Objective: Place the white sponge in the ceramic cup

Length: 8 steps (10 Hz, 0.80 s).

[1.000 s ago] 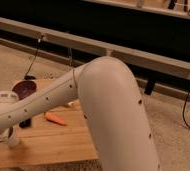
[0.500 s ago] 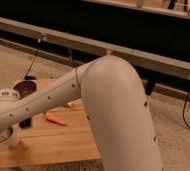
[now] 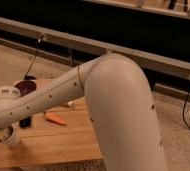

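I see the arm (image 3: 103, 95) blocking most of the desk (image 3: 58, 142). Hand (image 3: 9, 136) at lower left, over desk edge. White sponge, ceramic cup: both partly hidden. Orange obj (image 3: 54, 118) mid-desk.

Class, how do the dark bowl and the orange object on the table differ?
The bowl is dark and round; the orange object is bright and elongated. The bowl sits farther back, behind the arm; the orange object lies nearer. Both rest on the table. The end effector is in view, lower left.
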### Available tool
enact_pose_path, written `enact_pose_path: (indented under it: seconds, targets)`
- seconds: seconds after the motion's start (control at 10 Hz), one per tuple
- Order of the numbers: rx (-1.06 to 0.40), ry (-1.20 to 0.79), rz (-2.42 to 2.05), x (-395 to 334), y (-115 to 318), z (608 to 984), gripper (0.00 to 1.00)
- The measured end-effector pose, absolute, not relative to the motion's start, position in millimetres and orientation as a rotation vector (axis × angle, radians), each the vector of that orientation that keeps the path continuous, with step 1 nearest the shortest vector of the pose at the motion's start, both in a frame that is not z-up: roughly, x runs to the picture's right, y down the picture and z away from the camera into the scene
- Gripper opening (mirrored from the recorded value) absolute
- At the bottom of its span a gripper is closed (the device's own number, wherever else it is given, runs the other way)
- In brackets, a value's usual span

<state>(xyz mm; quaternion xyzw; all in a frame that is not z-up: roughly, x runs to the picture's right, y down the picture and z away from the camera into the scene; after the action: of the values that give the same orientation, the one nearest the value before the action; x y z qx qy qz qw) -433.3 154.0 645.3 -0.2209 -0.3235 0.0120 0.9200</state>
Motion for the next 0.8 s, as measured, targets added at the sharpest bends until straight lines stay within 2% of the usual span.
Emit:
enact_pose_path:
  seconds: [0.4, 0.8]
  targets:
    - [-0.348, -0.516, 0.129, -401.6, 113.5, 653.0, 0.80]
    - [-0.162, -0.290, 0.340, -365.4, 63.6, 665.4, 0.80]
